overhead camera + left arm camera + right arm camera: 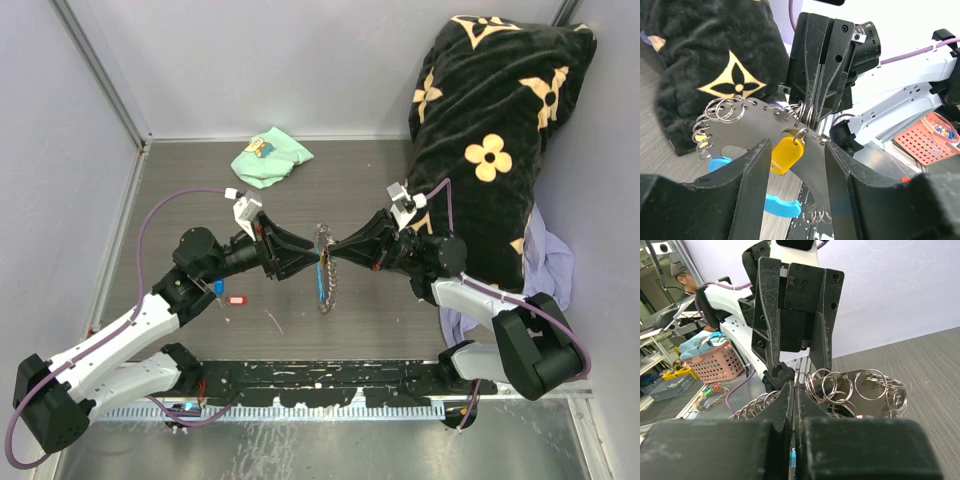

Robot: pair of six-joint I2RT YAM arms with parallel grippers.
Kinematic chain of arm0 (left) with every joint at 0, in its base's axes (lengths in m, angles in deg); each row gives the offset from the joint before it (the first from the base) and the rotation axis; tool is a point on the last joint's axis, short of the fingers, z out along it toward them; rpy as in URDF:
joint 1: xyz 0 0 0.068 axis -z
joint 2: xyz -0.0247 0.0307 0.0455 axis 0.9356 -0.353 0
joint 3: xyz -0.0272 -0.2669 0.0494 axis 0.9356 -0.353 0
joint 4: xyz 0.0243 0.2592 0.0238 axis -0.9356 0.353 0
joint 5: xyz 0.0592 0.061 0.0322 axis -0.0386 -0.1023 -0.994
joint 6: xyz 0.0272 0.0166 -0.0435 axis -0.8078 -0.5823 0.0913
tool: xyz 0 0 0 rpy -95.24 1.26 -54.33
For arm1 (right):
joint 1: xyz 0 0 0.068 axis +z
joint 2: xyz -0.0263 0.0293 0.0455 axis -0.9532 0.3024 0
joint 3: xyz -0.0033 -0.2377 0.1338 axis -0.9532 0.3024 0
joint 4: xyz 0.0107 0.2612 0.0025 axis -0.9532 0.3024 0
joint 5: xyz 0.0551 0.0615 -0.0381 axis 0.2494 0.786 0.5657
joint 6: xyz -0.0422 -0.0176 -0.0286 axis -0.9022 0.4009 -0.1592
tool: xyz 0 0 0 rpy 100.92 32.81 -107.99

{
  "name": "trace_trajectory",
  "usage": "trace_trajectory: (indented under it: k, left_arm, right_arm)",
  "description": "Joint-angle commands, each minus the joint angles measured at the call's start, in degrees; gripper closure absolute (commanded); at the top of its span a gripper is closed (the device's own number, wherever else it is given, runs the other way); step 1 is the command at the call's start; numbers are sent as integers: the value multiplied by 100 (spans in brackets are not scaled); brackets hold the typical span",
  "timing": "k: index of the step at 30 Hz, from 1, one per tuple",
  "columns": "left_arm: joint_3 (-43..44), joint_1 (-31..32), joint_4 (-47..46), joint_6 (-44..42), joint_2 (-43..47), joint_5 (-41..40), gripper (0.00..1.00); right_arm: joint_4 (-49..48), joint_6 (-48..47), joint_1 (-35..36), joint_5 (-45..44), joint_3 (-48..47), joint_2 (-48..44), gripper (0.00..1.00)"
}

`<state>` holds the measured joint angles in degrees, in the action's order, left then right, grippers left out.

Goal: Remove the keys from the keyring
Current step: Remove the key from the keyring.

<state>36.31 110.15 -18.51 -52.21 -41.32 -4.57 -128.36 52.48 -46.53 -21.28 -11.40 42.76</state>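
from above, the keyring (322, 254) is only partly covered by the tips of the left pincer (312, 258) and right pincer (333, 252), and its rings are too small to count. the metal of the red-tagged key (236, 299) and blue-tagged key (218, 287) on the counter (200, 190) cannot be made out. in the left wrist view, a near finger (752, 195) hides one edge of the yellow tag (786, 154) and part of the sky-blue fob (782, 206). in the right wrist view, the right pincer's own fingers (775, 440) block the lower rings and the spot they pinch.

Shiny metal keyring (756, 121), glossy yellow plastic tag (786, 154)
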Motion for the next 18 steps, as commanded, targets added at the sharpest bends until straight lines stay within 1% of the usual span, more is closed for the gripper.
trace_trajectory:
  k: [1, 18]
  left_arm:
    - [204, -70, -507, 111, -40, 298, 52]
    - [265, -103, -877, 316, -395, 492, 66]
  right_arm:
    - [-1104, 74, 15, -89, -111, -130, 99]
    - [-1102, 83, 15, -41, -122, -123, 99]
